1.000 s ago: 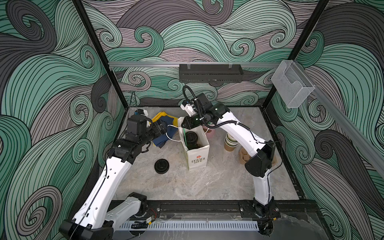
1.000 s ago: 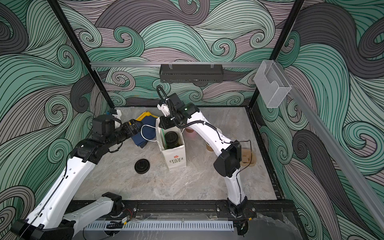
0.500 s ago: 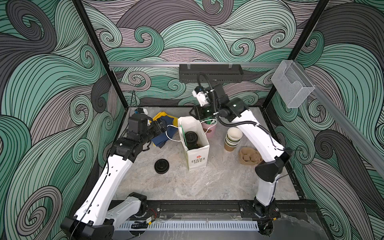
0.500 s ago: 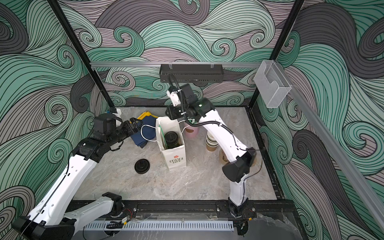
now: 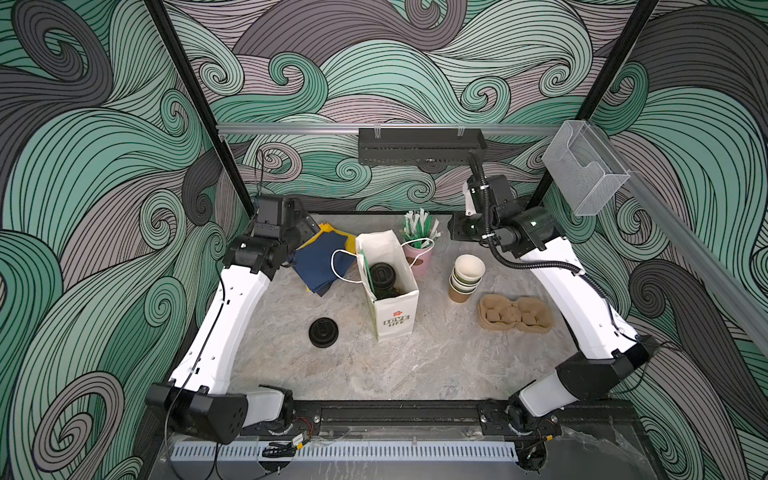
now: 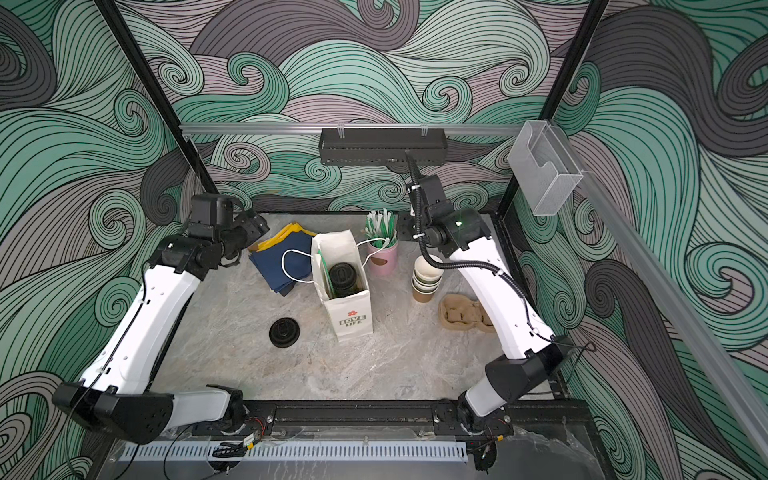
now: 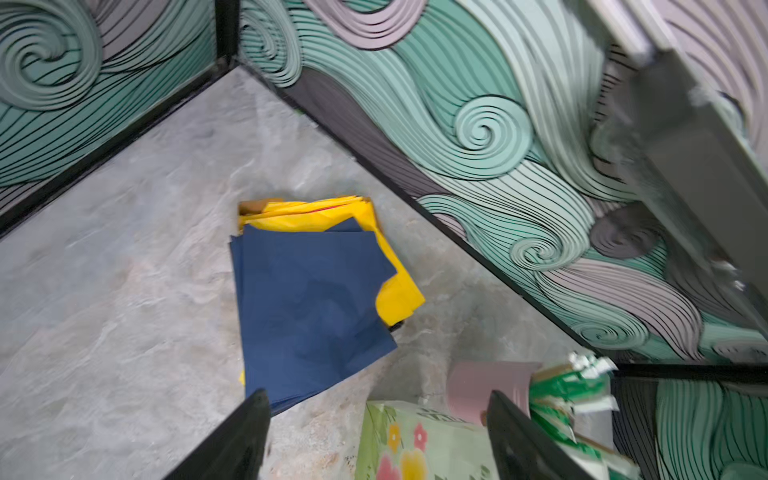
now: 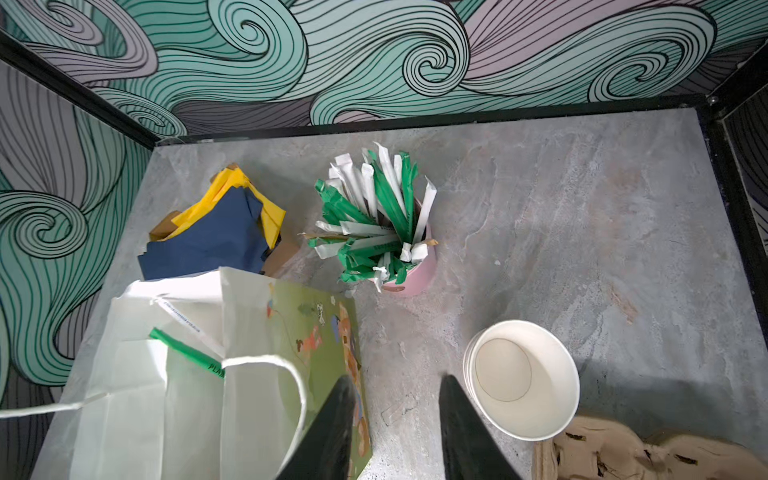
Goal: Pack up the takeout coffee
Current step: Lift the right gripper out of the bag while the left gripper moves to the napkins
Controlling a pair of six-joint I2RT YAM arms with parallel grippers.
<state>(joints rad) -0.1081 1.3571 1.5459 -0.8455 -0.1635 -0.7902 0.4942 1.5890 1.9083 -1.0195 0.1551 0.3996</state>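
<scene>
A white paper bag [image 5: 395, 320] [image 6: 349, 318] stands open mid-table. Inside it sits a takeout coffee [image 5: 382, 275] [image 6: 342, 274], a cup of which only the black sip lid shows. A green wrapped straw [image 8: 187, 353] leans inside the bag [image 8: 137, 374]. My right gripper [image 8: 399, 399] [image 5: 454, 230] hovers open and empty, back right of the bag, beside the pink holder. My left gripper [image 7: 378, 411] [image 5: 308, 227] hangs wide open and empty over the napkins, left of the bag [image 7: 415, 440].
A loose black lid [image 5: 323, 332] lies front left of the bag. Blue and yellow napkins [image 5: 322, 266] [image 7: 307, 299] lie at back left. A pink holder of straws [image 5: 419, 245] [image 8: 374, 216], a stack of lidless cups [image 5: 466, 276] [image 8: 523, 378] and a cardboard carrier [image 5: 515, 313] stand right.
My right arm has lifted away from above the bag's mouth and swung back to the right. The left gripper has drawn back a little toward the back left corner.
</scene>
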